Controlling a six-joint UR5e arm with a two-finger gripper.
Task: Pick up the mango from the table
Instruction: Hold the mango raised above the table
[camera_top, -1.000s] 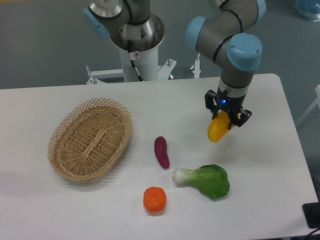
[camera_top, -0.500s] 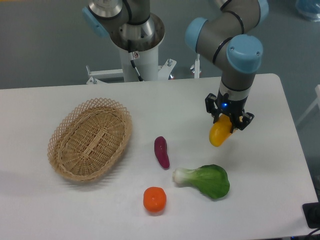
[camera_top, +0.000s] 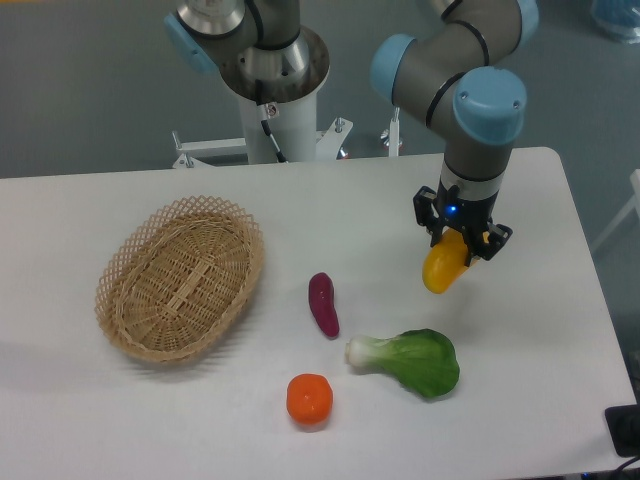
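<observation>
While the mango (camera_top: 442, 270) is clamped at its upper end between the closed fingers of the gripper (camera_top: 462, 240), it hangs above the right side of the table (camera_top: 540, 330) | step judged: lift under way, steady rise needed next | long axis tilted, yellow tip pointing down-left | bok choy (camera_top: 415, 360) lies below.

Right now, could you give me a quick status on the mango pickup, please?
Gripper shut on mango. Mango hanging tilted over table. Bok choy below it in frame, not touching.
</observation>
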